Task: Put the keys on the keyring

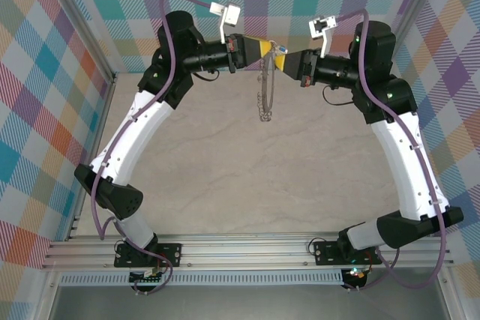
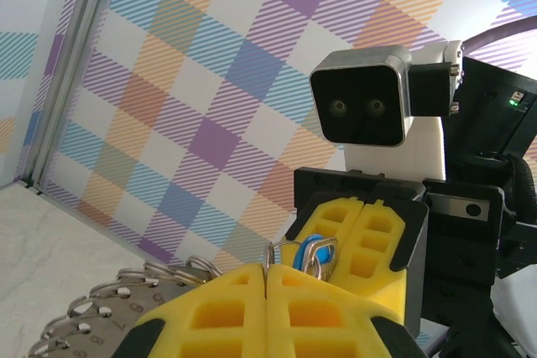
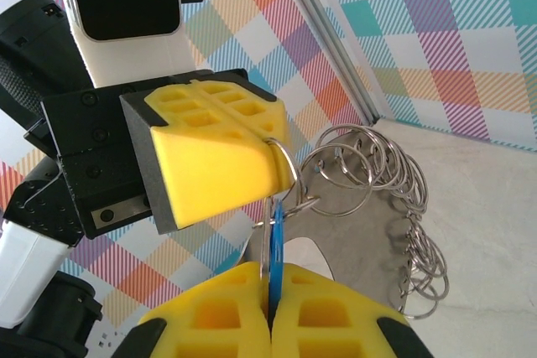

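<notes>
key (image 3: 273,241) partly hidden in right hand (image 3: 270,291)

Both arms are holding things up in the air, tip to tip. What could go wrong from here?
1. The tiny blue key is pinched thinly in the right hand, well above the table; a nudge could twist it loose and drop it.
2. The keyring hangs from the left hand by one spot, so it may swing and spoil the aim.
3. The two hands are nearly touching and could bump.

L gripper (image 2: 267,284) clamps keyring (image 2: 101,312); R gripper (image 2: 359,236) holds key (image 2: 315,248).
</notes>
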### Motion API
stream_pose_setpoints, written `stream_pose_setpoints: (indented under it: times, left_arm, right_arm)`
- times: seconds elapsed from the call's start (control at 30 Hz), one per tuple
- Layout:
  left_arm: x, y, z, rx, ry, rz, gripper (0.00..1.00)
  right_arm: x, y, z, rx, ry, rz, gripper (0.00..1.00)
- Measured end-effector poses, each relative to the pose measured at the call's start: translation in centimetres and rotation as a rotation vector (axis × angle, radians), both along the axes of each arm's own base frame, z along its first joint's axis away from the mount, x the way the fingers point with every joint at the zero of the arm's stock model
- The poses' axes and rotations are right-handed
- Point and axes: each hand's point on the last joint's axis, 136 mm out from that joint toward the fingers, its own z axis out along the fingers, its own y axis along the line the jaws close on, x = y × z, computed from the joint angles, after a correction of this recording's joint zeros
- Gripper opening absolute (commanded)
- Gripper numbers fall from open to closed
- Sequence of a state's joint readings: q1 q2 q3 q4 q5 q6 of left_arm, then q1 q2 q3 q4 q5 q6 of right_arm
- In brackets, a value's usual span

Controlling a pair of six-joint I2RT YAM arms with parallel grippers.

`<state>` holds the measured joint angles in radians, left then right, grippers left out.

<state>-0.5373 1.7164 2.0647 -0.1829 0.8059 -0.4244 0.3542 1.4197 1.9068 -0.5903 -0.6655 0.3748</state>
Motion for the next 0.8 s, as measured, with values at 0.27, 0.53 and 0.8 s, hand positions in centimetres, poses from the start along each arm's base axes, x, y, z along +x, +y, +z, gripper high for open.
stream_pose_setpoints:
  times: [0.27,0.53,0.8]
  left_arm:
    - [-0.2,0.1,0.2,-0.002,-0.008,-0.001,0.00]
    - [-0.2,0.0,-0.2,0.005,0.002,-0.007,0.00]
    - [-0.5,0.2,-0.1,0.003,-0.005,-0.006,0.00]
  right_arm:
    - [0.5,0.1,0.4,-0.017,-0.013,0.003,0.00]
    - [1.1,0.1,1.1,-0.027,-0.032,-0.002,0.00]
    - [1.2,0.1,1.2,-0.038,-0.031,0.002,0.00]
